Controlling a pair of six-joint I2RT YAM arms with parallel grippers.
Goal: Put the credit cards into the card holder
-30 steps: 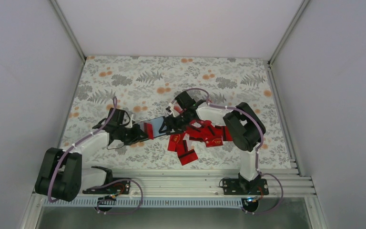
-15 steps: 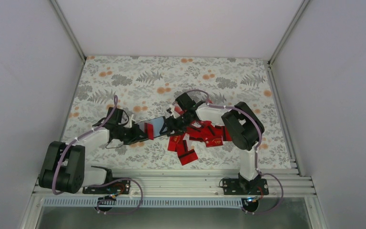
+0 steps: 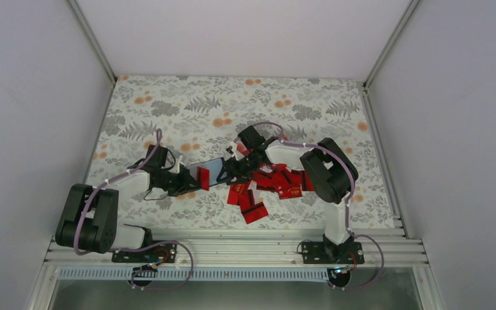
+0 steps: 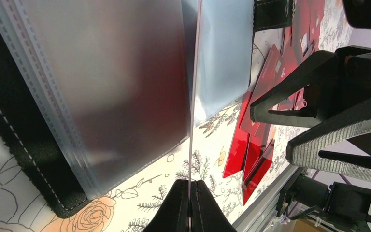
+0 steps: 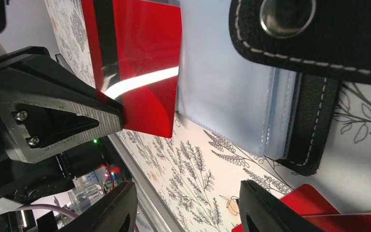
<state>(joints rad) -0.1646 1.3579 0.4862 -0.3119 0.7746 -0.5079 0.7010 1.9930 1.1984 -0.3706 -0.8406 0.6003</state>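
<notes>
Above, your card holder [image 3: 214,170] is lying open on the table [image 3: 168,110], credit cards [image 3: 272,183] heaped to its right. Left wrist: the left gripper [image 4: 189,194] is pinching one red card [image 4: 192,96] at the pockets [image 4: 101,87]. Right wrist: the right gripper [image 5: 186,193] is hanging spread over the holder.

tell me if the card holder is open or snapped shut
Open: the card holder lies spread, grey-blue pockets showing, and its snap tab hangs unfastened.
</notes>
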